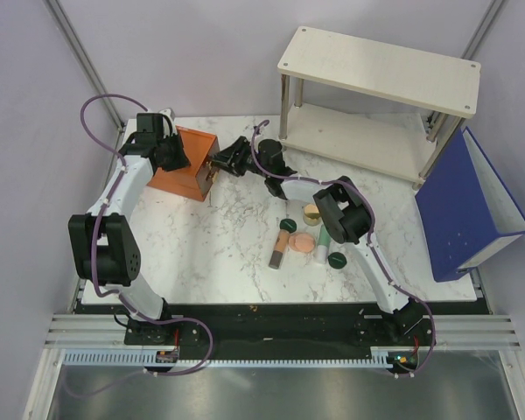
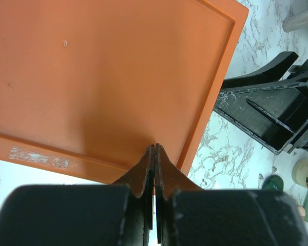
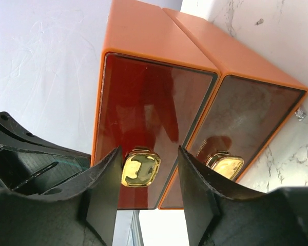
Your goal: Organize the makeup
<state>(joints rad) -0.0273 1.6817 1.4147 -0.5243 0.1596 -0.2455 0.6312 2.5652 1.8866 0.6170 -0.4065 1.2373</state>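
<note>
The makeup lies in a loose cluster right of centre: a tan-gold jar point(image 1: 312, 213), a dark green disc point(image 1: 290, 225), a peach-pink compact point(image 1: 302, 242), a mint-green tube point(image 1: 322, 247), a second dark green disc point(image 1: 336, 260) and a brown-pink stick point(image 1: 278, 253). My right gripper point(image 3: 149, 154) is open at the front of the orange box point(image 1: 185, 164). Its fingers straddle the gold knob point(image 3: 140, 167) of one clear drawer, and the left finger touches the knob. My left gripper point(image 2: 155, 146) is shut and empty, with its tips on the box's flat top point(image 2: 102, 77).
A second drawer with its own gold knob point(image 3: 224, 166) sits beside the first. A white two-tier shelf point(image 1: 376, 96) stands at the back right. A blue bin point(image 1: 472, 206) leans at the right edge. My right arm crosses the table above the makeup.
</note>
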